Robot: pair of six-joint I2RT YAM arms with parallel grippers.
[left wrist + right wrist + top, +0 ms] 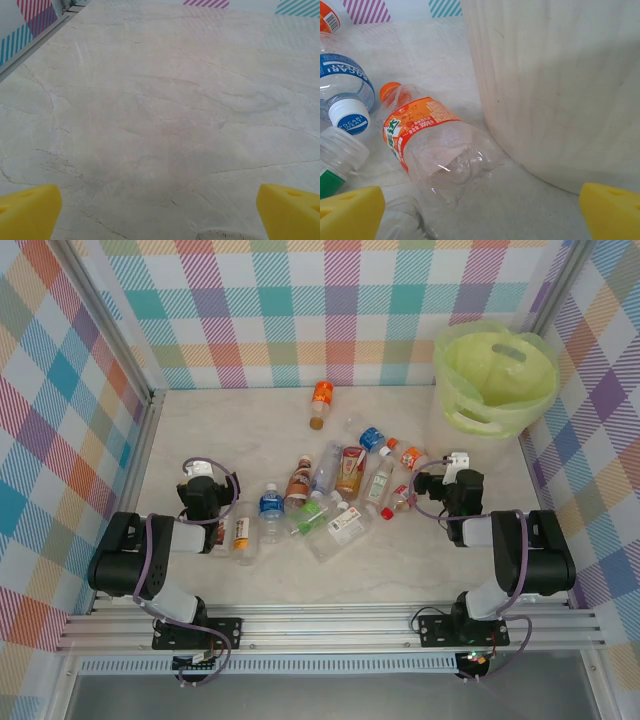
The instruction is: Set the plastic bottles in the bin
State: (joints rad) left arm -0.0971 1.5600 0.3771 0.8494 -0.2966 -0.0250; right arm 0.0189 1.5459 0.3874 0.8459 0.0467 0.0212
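near the bin [560, 90] the right claw [480, 212] gapes wide and empty, likely lined up on the orange-labelled bottle [430, 145] beside it, while the left claw [160, 212], equally wide and empty, faces bare desk [160, 100].

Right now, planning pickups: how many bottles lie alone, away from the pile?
1: the orange-labelled bottle near the back wall, left of the bin. The central pile may hide others.

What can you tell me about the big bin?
The bin is round, pale with a wood grain, lined with a see-through lime-green bag folded over its rim. A handle slot shows through the bag. It stands upright at the far right corner of the table and looks empty. An orange-label bottle lies close by its wall.
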